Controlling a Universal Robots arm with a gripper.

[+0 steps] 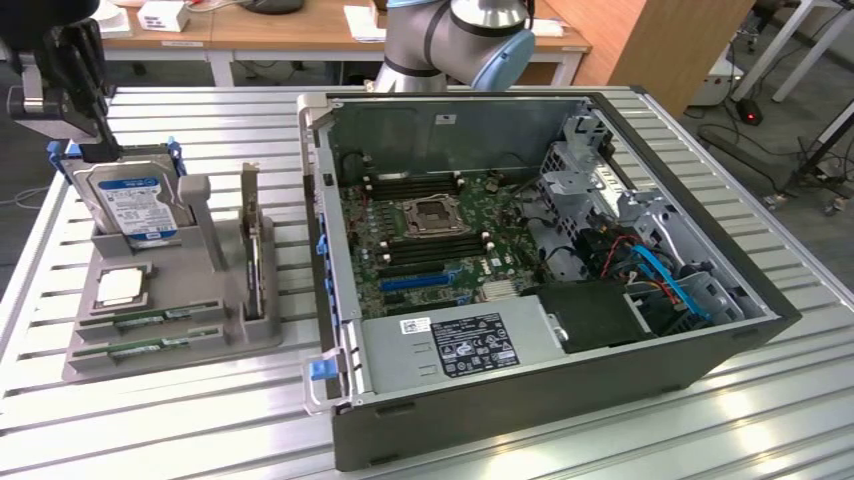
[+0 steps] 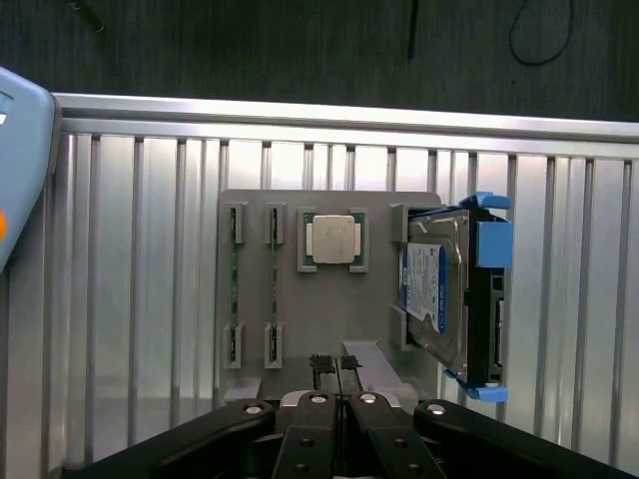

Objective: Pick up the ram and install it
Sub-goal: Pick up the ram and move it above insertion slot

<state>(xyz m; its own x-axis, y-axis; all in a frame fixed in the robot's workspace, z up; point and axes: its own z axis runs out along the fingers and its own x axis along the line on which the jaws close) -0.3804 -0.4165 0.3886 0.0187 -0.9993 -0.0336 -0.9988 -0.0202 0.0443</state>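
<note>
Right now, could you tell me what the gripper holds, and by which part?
Nothing: the gripper is shut empty, and the ram lies in its tray.

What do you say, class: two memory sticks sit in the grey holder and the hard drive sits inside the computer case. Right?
Not quite. The hard drive stands in the grey holder too, outside the computer case, as the exterior view shows.
</note>
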